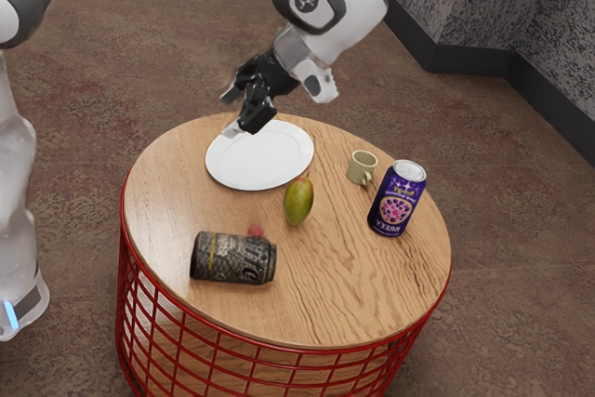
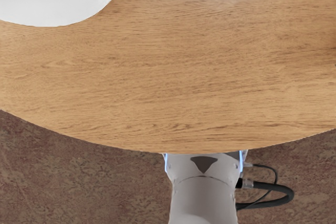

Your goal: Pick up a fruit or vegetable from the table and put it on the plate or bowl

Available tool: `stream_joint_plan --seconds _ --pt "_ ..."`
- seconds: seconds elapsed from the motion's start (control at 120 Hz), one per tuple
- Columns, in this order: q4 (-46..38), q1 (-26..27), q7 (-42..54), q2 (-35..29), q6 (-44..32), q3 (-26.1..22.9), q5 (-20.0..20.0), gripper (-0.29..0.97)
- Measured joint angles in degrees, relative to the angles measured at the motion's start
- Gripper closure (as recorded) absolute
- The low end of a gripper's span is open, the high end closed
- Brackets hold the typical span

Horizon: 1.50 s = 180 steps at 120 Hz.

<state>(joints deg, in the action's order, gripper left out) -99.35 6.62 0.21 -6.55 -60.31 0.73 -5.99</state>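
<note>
Gripper point(image 1: 253, 121) hovering at the plate's point(image 1: 270, 160) rim; whether open or closed cannot be told.
Approaching the green fruit point(image 1: 298, 201) well means centring squarely above it.

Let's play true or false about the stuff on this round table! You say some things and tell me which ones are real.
1. The mango lies on the plate. False: it lies on the table, just beside the plate.
2. The purple can stands upright. True.
3. The dark can stands upright too. False: it lies on its side.
4. The tool hangs over the plate's far edge. True.
5. The little cup stands close to the purple can. True.
</note>
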Motion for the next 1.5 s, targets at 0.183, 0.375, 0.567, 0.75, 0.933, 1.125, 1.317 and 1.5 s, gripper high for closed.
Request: stream_joint_plan --seconds 0.183,0.375,0.567,0.75,0.933,1.125,1.317,1.5 --pt "1.38 0.15 1.31 0.04 -21.08 -0.28 -1.27 0.0" --pt "4.25 2.11 10.9 1.43 -30.03 -0.47 -1.71 0.0" --pt "3.88 3.49 26.93 2.88 -33.12 -0.41 -1.57 0.0" --pt "1.45 3.75 38.35 2.96 -33.74 -0.13 -1.34 0.0" --pt "-3.1 2.84 46.53 1.31 -33.99 0.19 -1.31 0.0" --pt "-7.8 3.01 52.54 0.76 -34.14 0.28 -0.24 0.0" --pt "-9.86 2.85 55.08 -0.05 -34.21 1.01 0.82 0.0" --pt "-13.76 2.99 52.65 -3.29 -34.19 1.35 3.14 0.0"
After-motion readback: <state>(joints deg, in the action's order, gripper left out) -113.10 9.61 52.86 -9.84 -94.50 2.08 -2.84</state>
